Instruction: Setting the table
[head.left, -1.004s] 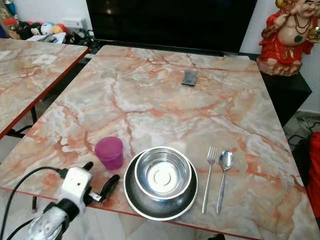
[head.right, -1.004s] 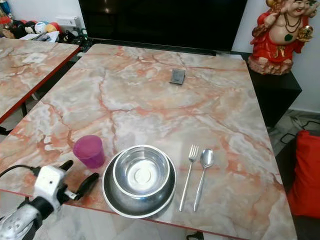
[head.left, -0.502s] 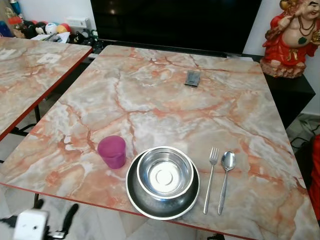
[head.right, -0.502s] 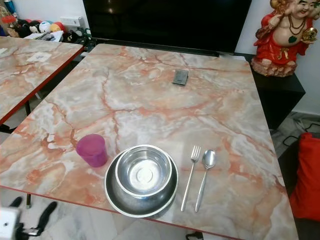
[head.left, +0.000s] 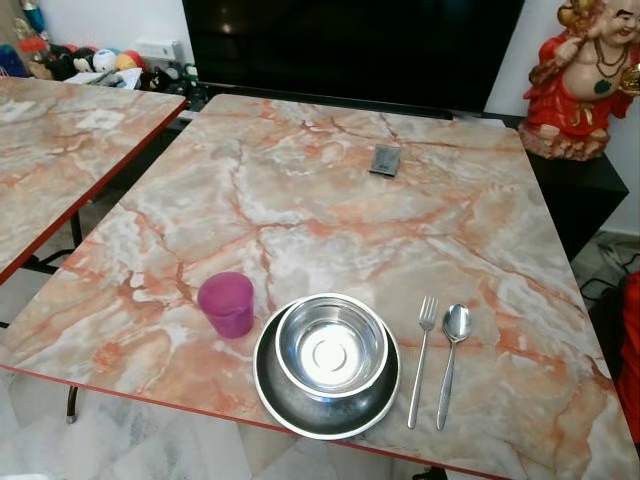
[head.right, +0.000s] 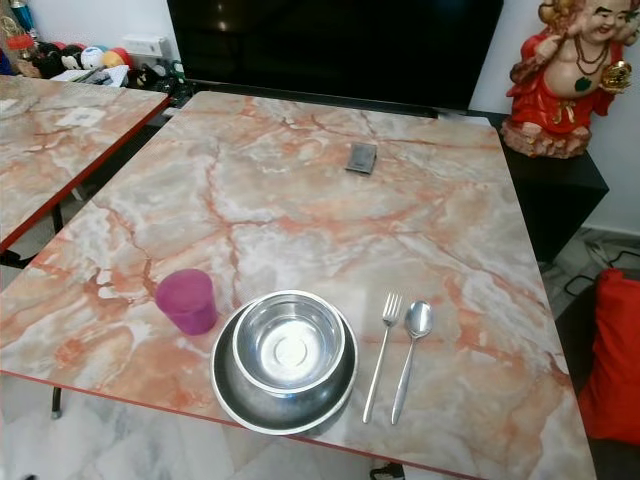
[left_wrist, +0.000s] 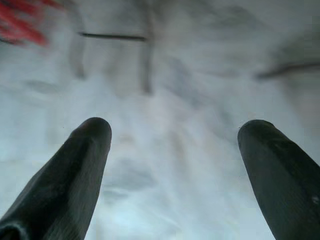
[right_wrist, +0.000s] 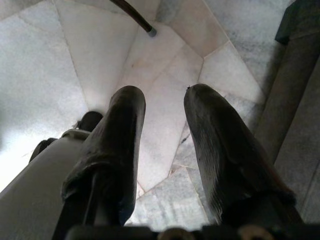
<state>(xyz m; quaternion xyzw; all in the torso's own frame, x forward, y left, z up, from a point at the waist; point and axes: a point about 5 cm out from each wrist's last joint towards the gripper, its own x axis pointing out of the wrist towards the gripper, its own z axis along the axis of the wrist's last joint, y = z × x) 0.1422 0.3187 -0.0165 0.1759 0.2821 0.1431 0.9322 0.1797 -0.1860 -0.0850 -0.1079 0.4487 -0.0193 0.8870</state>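
**Place setting at the near edge**

Your marble table (head.left: 330, 200) fronts a dark TV (head.left: 350, 45). Along its near edge: purple cup (head.left: 226, 304), steel bowl (head.left: 331, 346) in a plate (head.left: 300, 412), fork (head.left: 420, 358), spoon (head.left: 450, 345). Left gripper (left_wrist: 172, 135) spread wide; right gripper (right_wrist: 162, 107) slightly parted over floor tiles (right_wrist: 45, 60).

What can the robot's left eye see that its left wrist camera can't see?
The left eye view has the marble table with a purple cup, a steel bowl sitting in a bigger dish, a fork, a spoon and a red statue. The left wrist view has the left gripper, fingers wide apart, over blurry pale floor. Both share a bit of that pale floor.
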